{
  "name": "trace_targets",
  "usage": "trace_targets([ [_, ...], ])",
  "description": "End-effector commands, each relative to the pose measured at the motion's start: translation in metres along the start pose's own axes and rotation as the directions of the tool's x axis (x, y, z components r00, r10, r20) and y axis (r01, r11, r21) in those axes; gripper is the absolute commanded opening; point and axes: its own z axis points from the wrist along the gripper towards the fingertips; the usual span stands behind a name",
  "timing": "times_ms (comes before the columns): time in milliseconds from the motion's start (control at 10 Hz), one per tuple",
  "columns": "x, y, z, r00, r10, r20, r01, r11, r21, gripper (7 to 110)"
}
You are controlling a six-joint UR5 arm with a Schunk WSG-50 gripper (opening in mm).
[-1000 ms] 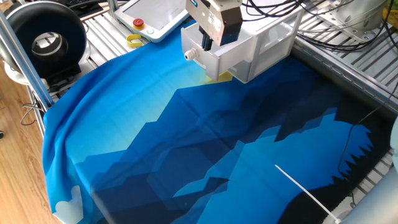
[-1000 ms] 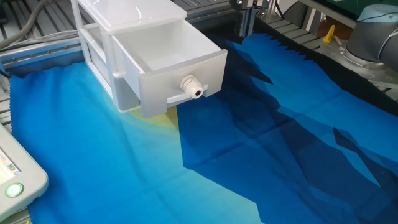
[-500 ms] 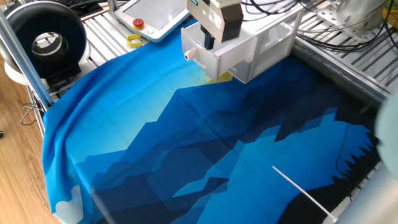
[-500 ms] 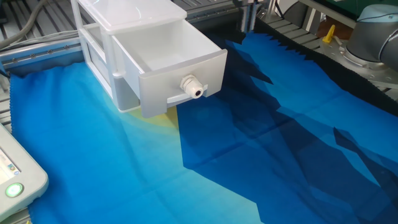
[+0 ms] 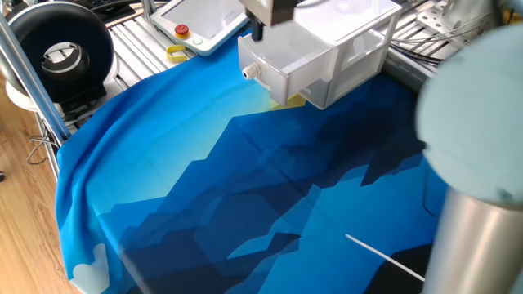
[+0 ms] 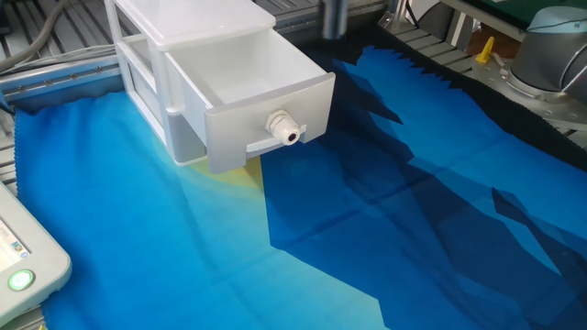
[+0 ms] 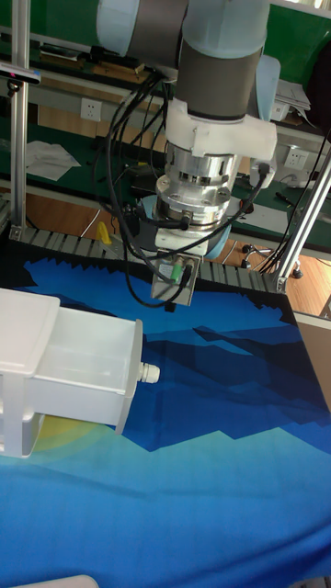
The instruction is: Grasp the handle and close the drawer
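Observation:
The drawer (image 6: 252, 87) is a white plastic box pulled out of its white cabinet (image 6: 188, 18), standing open and empty. The handle (image 6: 286, 128) is a small white knob on the drawer front, also visible in one fixed view as the handle (image 5: 249, 72) and in the tall view as the handle (image 7: 148, 373). My gripper (image 7: 175, 296) hangs fingers-down above the cloth, beyond and to the right of the knob, touching nothing. In one fixed view only the gripper's (image 5: 267, 12) lower part shows at the top edge. The blur hides the gap between its fingers.
A blue and yellow cloth (image 5: 245, 188) covers the table. My arm's blurred elbow (image 5: 478, 122) fills the right side of one fixed view. A teach pendant (image 5: 200, 20) and a yellow tape roll (image 5: 177, 54) lie beyond the cloth, near a black reel (image 5: 61, 49).
The gripper has risen from just over the drawer front, and moved left in the other fixed view. The arm's elbow has swung into the right of one fixed view. The drawer has not moved.

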Motion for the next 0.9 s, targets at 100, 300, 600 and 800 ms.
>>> trace_targets([
  [100,-0.013,-0.035,0.01,1.0,0.01,0.009,-0.01,1.0,0.014,7],
  [300,-0.009,-0.046,0.019,1.0,0.011,0.003,-0.011,1.0,0.021,7],
  [600,-0.001,-0.057,0.02,1.0,0.009,-0.03,-0.008,0.999,0.033,7],
  [800,-0.003,-0.063,0.03,1.0,0.011,-0.027,-0.01,0.999,0.042,7],
])
